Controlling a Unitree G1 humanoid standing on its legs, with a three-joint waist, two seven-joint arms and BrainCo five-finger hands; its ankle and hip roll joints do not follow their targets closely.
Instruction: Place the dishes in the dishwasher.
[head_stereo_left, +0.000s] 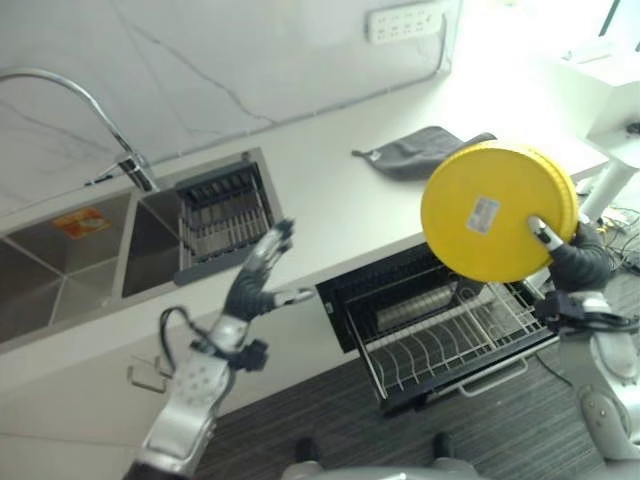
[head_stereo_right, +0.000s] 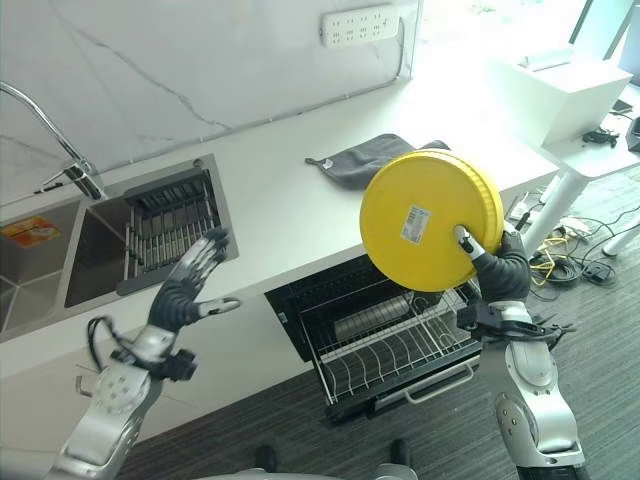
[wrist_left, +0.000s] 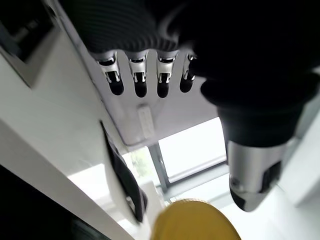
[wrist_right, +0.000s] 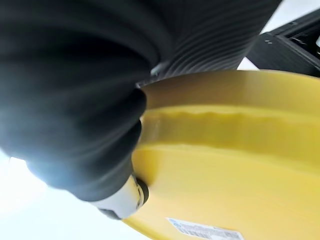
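Observation:
A yellow plate (head_stereo_left: 498, 211) with a white sticker on its underside is held up on edge above the open dishwasher (head_stereo_left: 440, 325). My right hand (head_stereo_left: 570, 250) is shut on the plate's lower right rim, its thumb pressed on the underside; the right wrist view shows the plate (wrist_right: 235, 170) close against the hand. The dishwasher's wire rack (head_stereo_right: 395, 345) is pulled out below the counter. My left hand (head_stereo_left: 258, 275) is raised in front of the counter edge by the sink, fingers straight and spread, holding nothing. The left wrist view catches the plate (wrist_left: 195, 222) beyond its straight fingers (wrist_left: 137, 82).
A grey cloth (head_stereo_left: 420, 152) lies on the white counter (head_stereo_left: 330, 215) behind the plate. A double sink (head_stereo_left: 90, 260) with a dark drying rack (head_stereo_left: 220, 215) and a faucet (head_stereo_left: 95, 115) is at the left. A white desk (head_stereo_right: 575, 95) and floor cables stand at the right.

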